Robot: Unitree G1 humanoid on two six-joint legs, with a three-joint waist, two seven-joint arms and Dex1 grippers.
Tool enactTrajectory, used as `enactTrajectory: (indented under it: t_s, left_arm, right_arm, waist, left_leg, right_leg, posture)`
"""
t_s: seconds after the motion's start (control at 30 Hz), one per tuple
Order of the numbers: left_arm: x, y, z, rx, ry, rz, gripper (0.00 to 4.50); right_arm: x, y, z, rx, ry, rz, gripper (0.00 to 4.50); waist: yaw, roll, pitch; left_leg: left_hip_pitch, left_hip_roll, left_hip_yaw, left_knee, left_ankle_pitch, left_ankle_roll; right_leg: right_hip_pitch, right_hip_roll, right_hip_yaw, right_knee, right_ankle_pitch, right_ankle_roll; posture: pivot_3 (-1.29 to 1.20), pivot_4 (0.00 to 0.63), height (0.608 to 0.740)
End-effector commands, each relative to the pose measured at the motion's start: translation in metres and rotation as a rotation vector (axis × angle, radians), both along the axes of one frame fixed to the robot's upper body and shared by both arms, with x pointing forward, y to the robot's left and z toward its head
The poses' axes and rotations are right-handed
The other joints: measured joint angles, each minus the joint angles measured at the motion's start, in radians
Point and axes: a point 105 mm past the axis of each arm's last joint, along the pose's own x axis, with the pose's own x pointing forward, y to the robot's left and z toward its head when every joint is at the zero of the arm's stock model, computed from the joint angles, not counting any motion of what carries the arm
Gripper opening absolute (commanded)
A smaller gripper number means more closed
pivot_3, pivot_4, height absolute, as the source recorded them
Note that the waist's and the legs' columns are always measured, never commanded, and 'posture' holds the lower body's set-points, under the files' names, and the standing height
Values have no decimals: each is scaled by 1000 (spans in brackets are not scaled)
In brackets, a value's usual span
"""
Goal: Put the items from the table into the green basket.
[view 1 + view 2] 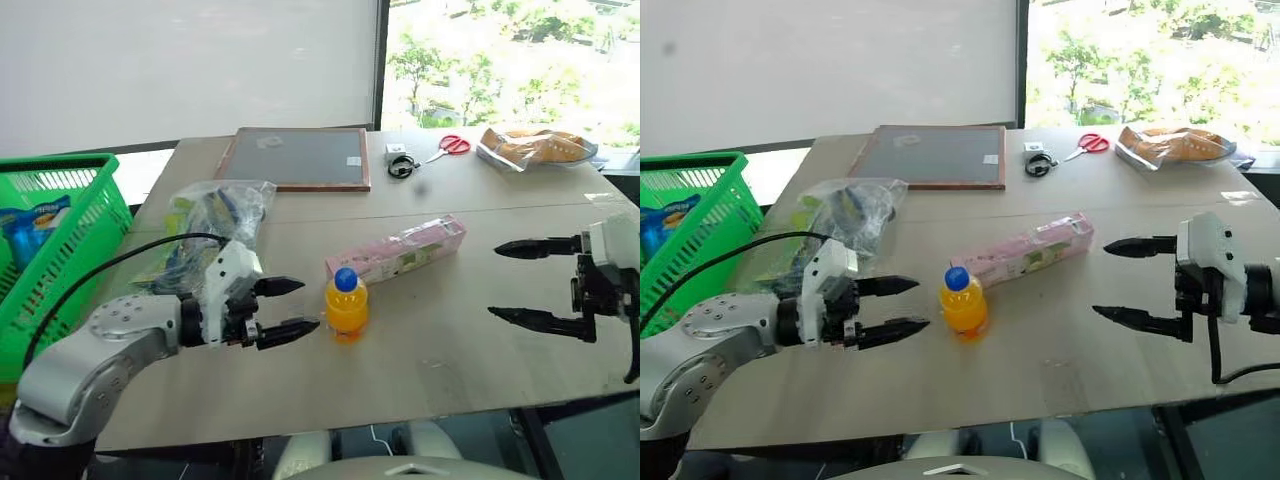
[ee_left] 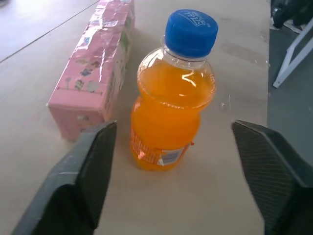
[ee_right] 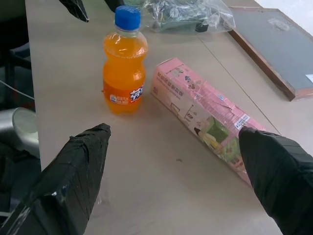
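An orange drink bottle [image 1: 347, 307] with a blue cap stands upright on the beige table [image 1: 440, 350]. Just behind it lies the long pink box [image 1: 397, 249]. The clear plastic bag [image 1: 205, 220] of packets lies at the table's left. The green basket [image 1: 60, 240] stands off the left edge with a blue packet inside. My left gripper [image 1: 287, 308] is open, its fingertips just left of the bottle and apart from it; in the left wrist view the bottle [image 2: 172, 93] stands ahead between the fingers. My right gripper [image 1: 508, 282] is open and empty, to the right of the bottle and box.
A framed dark board [image 1: 297, 158], a small white device with a black cord [image 1: 399, 160], red-handled scissors [image 1: 449, 147] and a bag of bread [image 1: 535, 147] lie at the table's far side. The near table edge [image 1: 330, 425] runs below both grippers.
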Motion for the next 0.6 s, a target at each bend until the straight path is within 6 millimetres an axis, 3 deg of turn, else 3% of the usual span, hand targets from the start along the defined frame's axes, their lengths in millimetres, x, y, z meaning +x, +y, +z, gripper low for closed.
enactTrajectory:
  t_s: [0.03, 0.47, 0.5, 0.6]
  left_arm:
    - [4, -9, -11, 6, -10, -54, 4438]
    - [25, -31, -44, 47, -35, -134, 4438]
    - [26, -32, -47, 52, -31, -132, 3944]
    - [29, -35, -51, 50, -38, -130, 3040]
  right_arm:
    - [-5, 0, 8, -22, -52, 0, 4500]
    - [-18, -4, 3, -87, -37, -6, 4500]
    - [-19, -4, 3, -85, -36, -8, 4500]
    - [-20, -4, 2, -82, -32, -11, 4500]
  waist:
    - [-8, 0, 0]
    - [-33, -4, 3]
    - [-34, -5, 3]
    - [-42, -5, 3]
  left_leg:
    - [0, 0, 1, 0, 0, 0]
    - [2, 0, 4, 0, 0, 1]
    - [2, 1, 4, 0, 0, 1]
    - [3, 1, 5, -1, -1, 1]
  right_leg:
    - [0, 0, 1, 0, 0, 0]
    - [1, 3, 5, 0, 1, 5]
    - [0, 4, 5, 0, 1, 5]
    - [1, 3, 7, 0, 1, 5]
  posture:
    - [-72, 19, 740]
    - [-132, 24, 740]
    - [-132, 24, 740]
    - [-135, 25, 740]
